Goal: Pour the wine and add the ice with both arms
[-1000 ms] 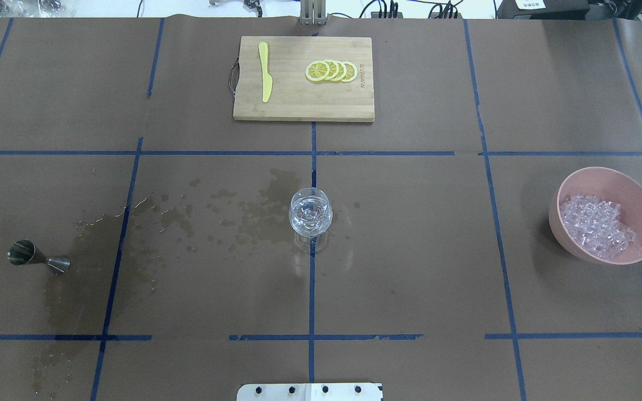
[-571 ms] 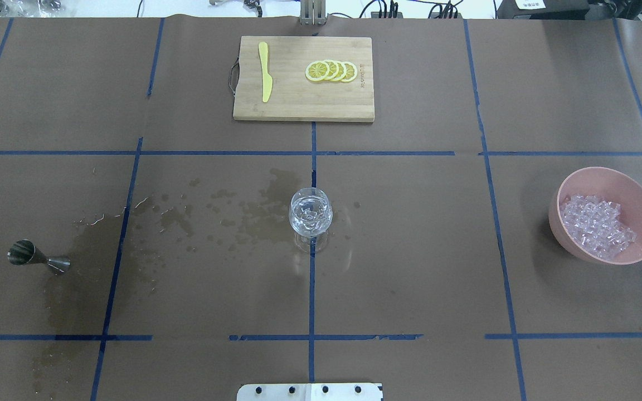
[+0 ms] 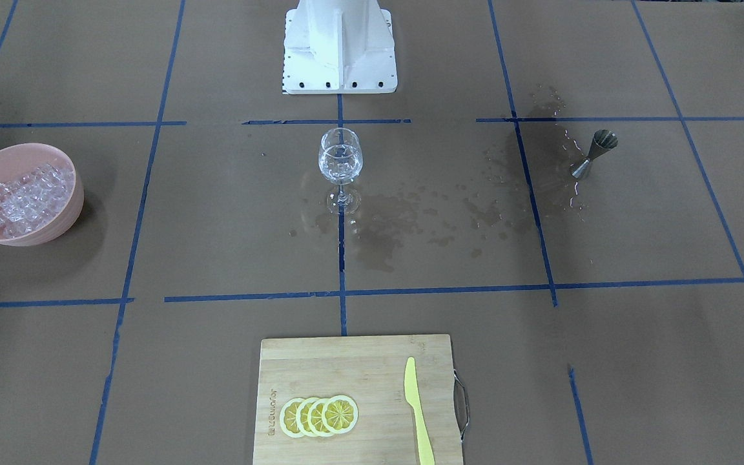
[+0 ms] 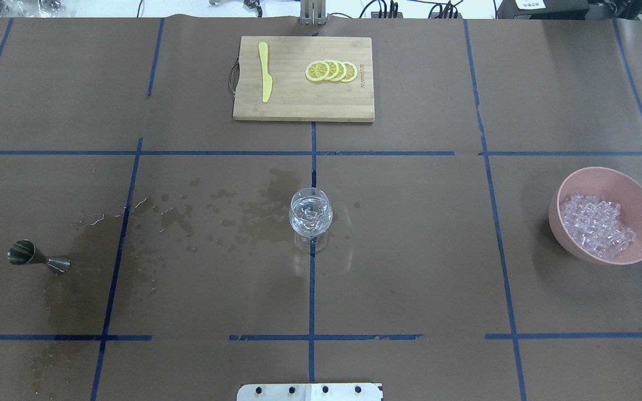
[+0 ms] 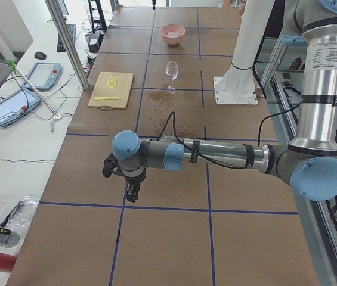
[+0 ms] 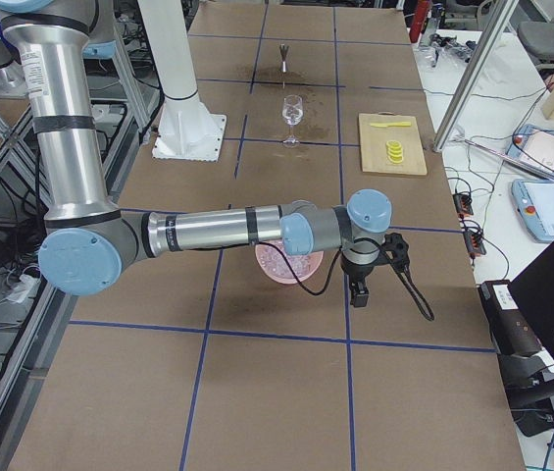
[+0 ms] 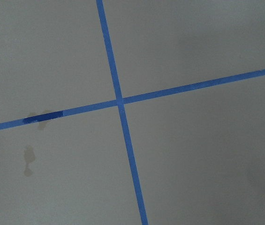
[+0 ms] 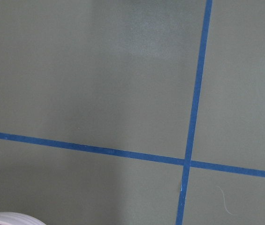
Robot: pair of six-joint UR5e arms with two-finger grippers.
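- Black left gripper (image 5: pixel 132 193) hanging high over bare brown table paper (image 5: pixel 168 250) out at the table's left end, well apart from every task thing. Seen only from the side, so jaw opening impossible to tell, but empty. Nothing in its wrist view but blue tape lines and a faint stain.
- Steel jigger (image 4: pixel 37 259) standing on a dark wet patch (image 4: pixel 92 245), with splashes trailing toward the centre.
- Clear wine glass (image 4: pixel 310 214) upright on the centre line. Colourless wine (image 3: pixel 340 169) low in its bowl, apparently with a cube or two in it, though too glassy to be sure.
- Pink bowl (image 4: pixel 641 192) well to the right, heaped with ice (image 4: pixel 597 225).
- Black right gripper (image 6: pixel 360 291) just beyond the bowl at the right end, pointing down over bare paper, opening likewise impossible to tell.
- Judged from this layout: wine poured, both grippers standing clear, task at or near its end. If more ice wanted, next a short reach by the right arm (image 6: pixel 218 231) to the bowl, a light pinch on one slippery cube, then a carry to the glass without knocking its rim.
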